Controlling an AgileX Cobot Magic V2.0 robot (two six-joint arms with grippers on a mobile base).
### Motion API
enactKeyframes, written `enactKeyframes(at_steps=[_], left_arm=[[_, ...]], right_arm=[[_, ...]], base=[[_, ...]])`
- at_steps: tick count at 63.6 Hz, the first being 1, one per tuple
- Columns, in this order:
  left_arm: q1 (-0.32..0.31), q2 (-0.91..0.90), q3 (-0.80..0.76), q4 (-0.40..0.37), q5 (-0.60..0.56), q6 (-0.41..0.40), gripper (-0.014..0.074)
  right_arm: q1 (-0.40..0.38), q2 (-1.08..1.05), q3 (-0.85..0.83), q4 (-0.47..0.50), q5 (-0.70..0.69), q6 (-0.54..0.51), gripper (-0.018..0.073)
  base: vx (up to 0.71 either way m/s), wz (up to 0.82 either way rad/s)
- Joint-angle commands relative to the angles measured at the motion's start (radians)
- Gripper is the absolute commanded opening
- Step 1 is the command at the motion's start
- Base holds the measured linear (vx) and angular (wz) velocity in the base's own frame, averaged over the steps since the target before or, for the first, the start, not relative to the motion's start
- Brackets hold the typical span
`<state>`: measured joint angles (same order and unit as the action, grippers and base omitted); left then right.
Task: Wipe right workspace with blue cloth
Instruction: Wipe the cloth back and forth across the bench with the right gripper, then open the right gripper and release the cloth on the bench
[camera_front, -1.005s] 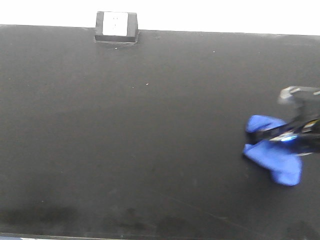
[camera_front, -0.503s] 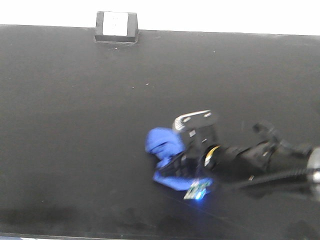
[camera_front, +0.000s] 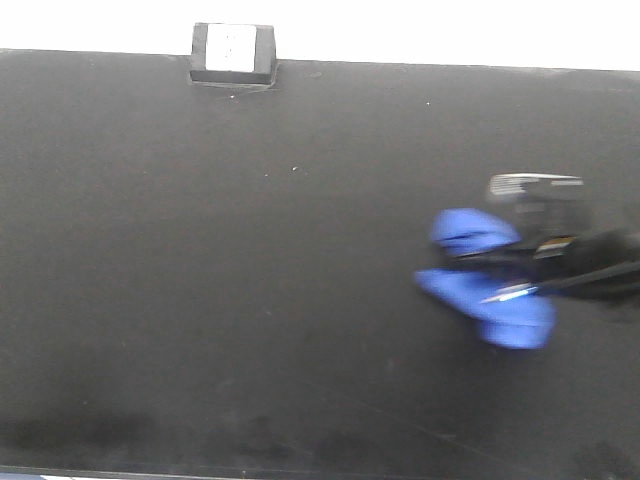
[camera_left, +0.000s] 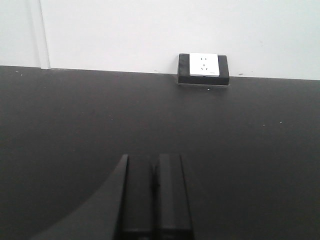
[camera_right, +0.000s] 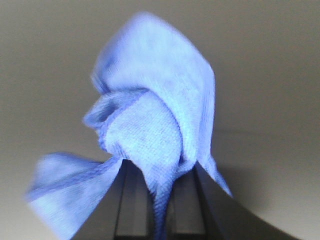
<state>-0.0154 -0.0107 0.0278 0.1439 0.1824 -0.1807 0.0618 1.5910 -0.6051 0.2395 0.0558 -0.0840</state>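
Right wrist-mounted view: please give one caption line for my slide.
Right gripper clamps a crumpled bright blue fabric cloth above the blurred benchtop.

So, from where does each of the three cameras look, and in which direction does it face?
Exterior front view: sits high, faces down on the wide matte black benchtop; shows the right pincer holding the soft royal-blue fabric cloth.
Left wrist view: sits low behind the left pincer, whose fingers lie together, and faces the wall with the small black square block with a pale face.
Right wrist view: sits behind the right pincer, close on the cloth.
Shared: the block in the first two; the cloth in the first and third.
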Motion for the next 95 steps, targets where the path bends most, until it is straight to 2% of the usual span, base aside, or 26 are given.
enactKeyframes(at_steps=[1, 5, 9, 14, 18, 25, 36, 40, 46, 53, 58, 68, 75, 85, 95], left_arm=[[0.005, -0.015, 0.031, 0.001, -0.081, -0.008, -0.0006], [0.005, -0.015, 0.031, 0.001, -0.081, -0.008, -0.0006], [0.005, -0.015, 0.031, 0.001, -0.081, -0.008, -0.0006], [0.005, -0.015, 0.031, 0.001, -0.081, -0.008, -0.0006], [0.005, -0.015, 0.031, 0.001, -0.081, -0.008, -0.0006], [0.005, -0.015, 0.031, 0.001, -0.081, -0.008, -0.0006], [0.005, -0.015, 0.031, 0.001, -0.081, -0.008, -0.0006], [0.005, -0.015, 0.031, 0.001, -0.081, -0.008, -0.0006], [0.005, -0.015, 0.031, 0.001, -0.081, -0.008, -0.0006], [0.005, -0.015, 0.031, 0.001, -0.081, -0.008, -0.0006], [0.005, -0.015, 0.031, 0.001, -0.081, -0.008, -0.0006], [0.005, -0.015, 0.031, 0.001, -0.081, -0.008, -0.0006], [0.005, -0.015, 0.031, 0.001, -0.081, -0.008, -0.0006], [0.005, -0.015, 0.031, 0.001, -0.081, -0.008, -0.0006], [0.005, -0.015, 0.031, 0.001, -0.081, -0.008, -0.0006]], right_arm=[[-0.144, -0.031, -0.023, -0.006, 0.014, -0.063, 0.0020], [-0.233, -0.031, -0.023, -0.006, 0.014, -0.067, 0.0020], [-0.275, -0.031, -0.023, -0.006, 0.007, -0.066, 0.0020], [-0.286, -0.031, -0.023, -0.003, 0.008, -0.066, 0.0020], [-0.262, -0.031, -0.023, 0.002, 0.018, -0.066, 0.0020], [-0.156, -0.031, -0.023, 0.009, 0.032, -0.055, 0.0020], [0.125, -0.031, -0.023, 0.091, 0.006, -0.042, 0.0022], [0.230, -0.031, -0.023, 0.091, -0.015, -0.054, 0.0024], [0.343, -0.031, -0.023, 0.077, -0.045, -0.081, 0.0025], [0.416, -0.031, -0.023, 0.078, -0.067, -0.083, 0.0033], [0.433, -0.032, -0.023, 0.079, -0.067, -0.083, 0.0048], [0.430, -0.057, -0.023, 0.084, -0.041, -0.058, 0.0132], [0.430, -0.087, -0.023, 0.077, -0.056, -0.072, 0.0239], [0.430, -0.166, -0.023, 0.080, -0.062, -0.065, 0.0447], [0.430, -0.301, -0.023, 0.079, 0.018, -0.065, 0.0540]], base=[[0.00, 0.00], [0.00, 0.00], [0.00, 0.00], [0.00, 0.00], [0.00, 0.00], [0.00, 0.00], [0.00, 0.00], [0.00, 0.00], [0.00, 0.00], [0.00, 0.00], [0.00, 0.00], [0.00, 0.00], [0.00, 0.00], [0.00, 0.00], [0.00, 0.00]])
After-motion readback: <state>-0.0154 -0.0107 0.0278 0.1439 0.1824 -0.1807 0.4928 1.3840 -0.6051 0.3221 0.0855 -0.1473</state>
